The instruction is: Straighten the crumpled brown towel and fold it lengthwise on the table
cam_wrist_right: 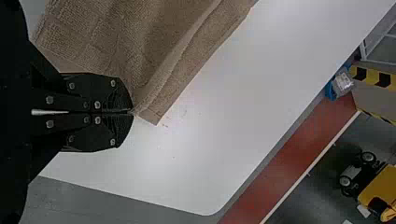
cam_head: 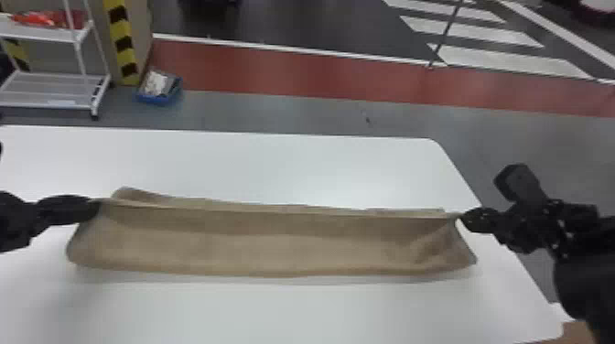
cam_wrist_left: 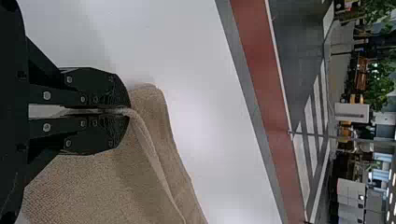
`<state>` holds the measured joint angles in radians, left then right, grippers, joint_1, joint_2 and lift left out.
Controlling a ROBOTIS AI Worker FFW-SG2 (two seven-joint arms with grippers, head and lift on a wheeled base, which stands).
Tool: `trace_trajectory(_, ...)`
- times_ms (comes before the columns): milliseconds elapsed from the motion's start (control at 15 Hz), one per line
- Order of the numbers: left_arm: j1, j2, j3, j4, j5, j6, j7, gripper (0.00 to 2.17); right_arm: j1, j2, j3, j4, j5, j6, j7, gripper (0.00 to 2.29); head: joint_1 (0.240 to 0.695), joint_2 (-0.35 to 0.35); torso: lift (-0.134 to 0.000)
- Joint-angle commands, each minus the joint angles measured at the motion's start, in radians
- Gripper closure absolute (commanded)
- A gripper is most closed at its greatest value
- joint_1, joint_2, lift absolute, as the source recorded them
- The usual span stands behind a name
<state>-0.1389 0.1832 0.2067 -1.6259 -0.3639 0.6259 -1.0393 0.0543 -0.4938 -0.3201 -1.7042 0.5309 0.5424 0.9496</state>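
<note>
Pinching the far left corner of a long brown cloth towel (cam_head: 274, 247), the black two-fingered left hand (cam_head: 94, 206) is at the left of the head view. The matching black right hand (cam_head: 461, 218) pinches the towel's far right corner, toward the right of the frame. Between them the held edge runs nearly straight, a strip of towel just behind it. The towel spans the lower middle of the frame, over the smooth white desk (cam_head: 297, 313).
</note>
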Motion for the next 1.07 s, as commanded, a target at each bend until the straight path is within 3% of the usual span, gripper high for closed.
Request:
trace_trajectory(0,-0.024,0.002,-0.006,0.031,-0.015,0.002,0.007,1.07,-0.024,0.000,0.015,0.043,0.018,0.000,0.000,2.07,0.695,-0.236,-0.120)
trace_trajectory(1000,-0.065,0.002,-0.026,0.026,-0.027,0.098,0.010,1.07,-0.120,0.004,0.029,0.089,0.017,0.000,0.008,2.07,0.695,-0.223,-0.120)
